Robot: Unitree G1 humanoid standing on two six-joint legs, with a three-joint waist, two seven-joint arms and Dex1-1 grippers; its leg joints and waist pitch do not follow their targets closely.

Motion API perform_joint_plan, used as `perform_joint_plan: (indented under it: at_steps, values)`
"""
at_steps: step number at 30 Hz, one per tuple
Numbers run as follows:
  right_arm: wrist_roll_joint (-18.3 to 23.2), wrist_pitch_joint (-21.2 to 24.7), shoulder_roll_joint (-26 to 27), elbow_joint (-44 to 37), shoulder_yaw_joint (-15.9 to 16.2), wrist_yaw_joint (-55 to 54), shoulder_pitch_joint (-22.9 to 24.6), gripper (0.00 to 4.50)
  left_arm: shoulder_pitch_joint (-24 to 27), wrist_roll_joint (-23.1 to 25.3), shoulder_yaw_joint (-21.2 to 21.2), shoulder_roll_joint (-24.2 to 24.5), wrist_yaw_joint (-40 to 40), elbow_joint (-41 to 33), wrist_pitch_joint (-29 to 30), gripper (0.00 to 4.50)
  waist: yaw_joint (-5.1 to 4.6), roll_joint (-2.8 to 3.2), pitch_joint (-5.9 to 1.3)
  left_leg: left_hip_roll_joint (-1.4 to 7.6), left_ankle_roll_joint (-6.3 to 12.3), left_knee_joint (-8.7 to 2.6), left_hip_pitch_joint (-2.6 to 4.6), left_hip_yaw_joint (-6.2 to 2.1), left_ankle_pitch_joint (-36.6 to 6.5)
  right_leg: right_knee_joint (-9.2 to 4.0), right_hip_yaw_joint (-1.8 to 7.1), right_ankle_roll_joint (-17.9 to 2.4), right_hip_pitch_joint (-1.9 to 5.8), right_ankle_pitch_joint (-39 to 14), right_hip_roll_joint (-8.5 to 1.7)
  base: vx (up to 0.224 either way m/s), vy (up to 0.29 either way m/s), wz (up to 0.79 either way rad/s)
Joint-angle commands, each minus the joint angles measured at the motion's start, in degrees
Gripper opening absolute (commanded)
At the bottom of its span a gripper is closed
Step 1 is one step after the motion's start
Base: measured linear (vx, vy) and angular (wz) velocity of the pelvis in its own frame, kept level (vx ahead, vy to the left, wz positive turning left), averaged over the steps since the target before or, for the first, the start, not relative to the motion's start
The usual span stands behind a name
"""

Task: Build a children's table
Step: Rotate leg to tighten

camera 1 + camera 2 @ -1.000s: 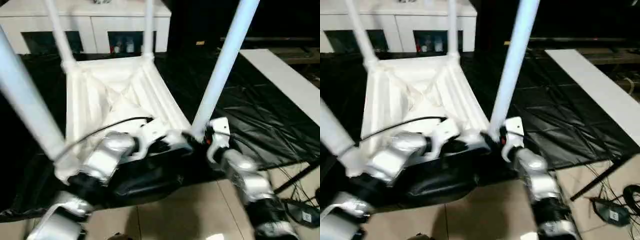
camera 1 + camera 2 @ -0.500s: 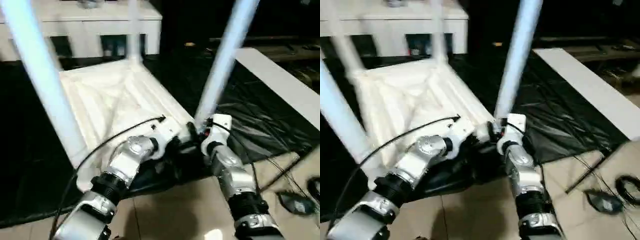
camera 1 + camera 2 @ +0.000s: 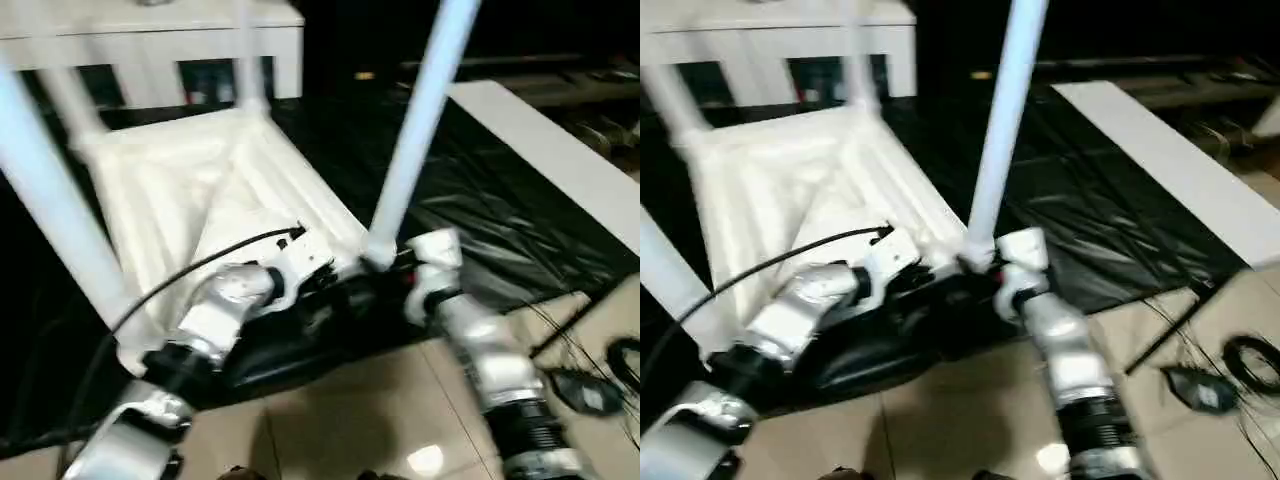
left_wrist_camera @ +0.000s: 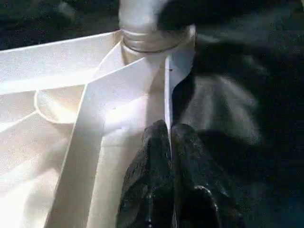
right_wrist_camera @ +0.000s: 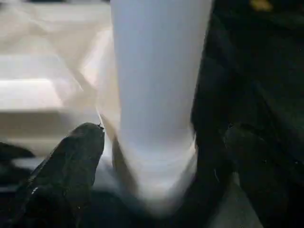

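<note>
head cam: tabletop [image 3: 190, 190] lies upside down on black sheet [image 3: 480, 210], legs standing up; both grippers sit at its near right corner.
left wrist: left gripper [image 4: 170, 137] pinched flat on the tabletop's thin edge wall, just short of the corner socket [image 4: 152, 45].
right wrist: right gripper [image 5: 164, 142] spread wide, near right leg [image 5: 159, 80] between the fingers (no pad contact visible).

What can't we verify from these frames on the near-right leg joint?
- Leg seating depth in socket: right wrist view, base blurred.
- Leg tops: head views, cut off by top edge.
- Thread engagement: left wrist view, socket covers it.
- Tabletop near edge: left forearm hides it.
</note>
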Motion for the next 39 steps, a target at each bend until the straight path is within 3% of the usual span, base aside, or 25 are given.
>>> perform_joint_plan:
  at_steps: [1,3,6,11,14,18,24,39]
  values:
    - [1.83,1.86,-3.02,-3.4,1.29,5.44,1.38,4.35,1.77,-0.34,-3.68,1.7,-6.42,-1.66,0.85,0.0,0.15,0.08,-3.16,4.42,-1.42,-5.31,1.83,-1.87,-25.31,-3.57,2.64,-8.43,1.28,-20.33,-3.84,0.0,0.0,0.0]
    - [3.15,3.09,-6.05,-5.17,1.34,9.82,2.18,4.35,2.44,-0.93,-4.43,4.38,-10.91,-2.97,0.63,0.0,0.63,0.33,-3.31,4.52,-1.62,-5.14,2.29,-1.66,-24.71,-3.28,2.85,-8.91,1.12,-17.9,-3.69,0.0,0.0,0.0]
    - [4.82,3.89,-9.69,-6.86,2.15,17.14,3.29,4.35,3.12,-1.67,-4.82,7.76,-15.78,-4.65,0.69,0.0,1.22,0.02,-3.55,4.48,-0.4,-4.83,2.27,-1.04,-21.28,-2.55,3.12,-10.61,1.38,-13.21,-3.49,0.0,0.0,0.0]
    - [4.79,3.55,-13.11,-6.94,5.78,26.24,3.99,4.35,3.05,-2.32,-4.63,10.64,-19.9,-5.71,2.08,0.0,1.28,-0.32,-3.38,4.22,0.97,-4.25,1.93,-0.69,-19.98,-2.46,3.64,-10.92,1.26,-16.5,-3.57,0.0,0.0,0.0]
    - [4.19,2.96,-12.93,-5.61,6.75,27.21,3.46,4.35,2.66,-1.99,-4.58,10.95,-19.74,-5.23,1.91,0.0,1.38,-0.62,-3.66,4.29,1.44,-4.14,1.78,-0.76,-17.27,-2.04,3.61,-11.51,1.57,-15.03,-3.55,0.0,0.0,0.0]
    - [3.08,1.79,-12.0,-2.49,8.29,27.15,1.79,4.35,2.53,-2.14,-4.6,11.32,-19.67,-5.7,2.39,0.0,1.15,-0.55,-3.54,4.26,0.6,-4.35,1.64,-0.94,-18.58,-2.21,3.44,-11.15,1.64,-18.07,-3.46,0.0,0.0,0.0]
    - [2.44,0.43,-10.91,-0.13,7.55,26.39,0.26,3.8,2.48,-2.01,-4.53,11.15,-19.87,-5.87,2.85,0.0,0.96,-0.58,-3.56,4.33,-1.38,-4.6,2.03,-1.2,-22.44,-2.54,3.44,-9.69,1.28,-21.06,-3.33,0.0,0.0,0.0]
    - [4.01,-0.56,-12.45,0.19,6.19,29.0,1.48,2.75,2.39,-1.77,-4.85,11.06,-19.71,-5.41,2.84,0.0,1.23,-0.55,-3.85,4.27,-0.12,-4.36,1.82,-0.98,-19.37,-2.06,3.41,-11.45,1.82,-15.73,-3.28,0.0,0.0,0.0]
